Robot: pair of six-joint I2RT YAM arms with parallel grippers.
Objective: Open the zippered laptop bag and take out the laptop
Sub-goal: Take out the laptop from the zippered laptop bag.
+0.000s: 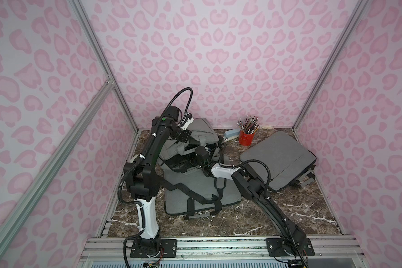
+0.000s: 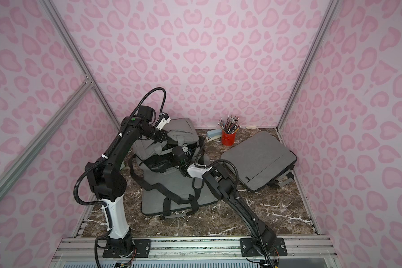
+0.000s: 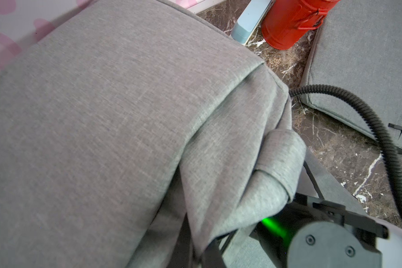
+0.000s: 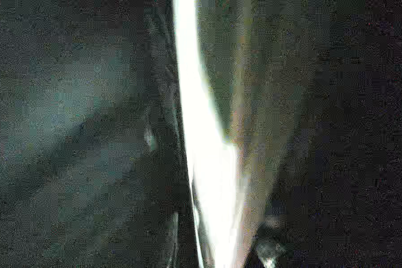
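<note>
Both busy: left gripper (image 1: 185, 137) seemingly clamps laptop bag (image 1: 179, 197) flap up; right gripper (image 2: 185, 149) inside, jaw gap unreadable. I'd hold flap high, withdraw level.

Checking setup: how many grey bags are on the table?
2. The open bag lies in the middle, flap raised; the shut bag lies further right, beside the red cup. No others show.

Both top views look steeply down over the whole table (image 1: 288, 215); the left wrist view crowds the grey bag (image 3: 102, 116).

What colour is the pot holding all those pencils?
The pot is red, clearest in the left wrist view.
</note>
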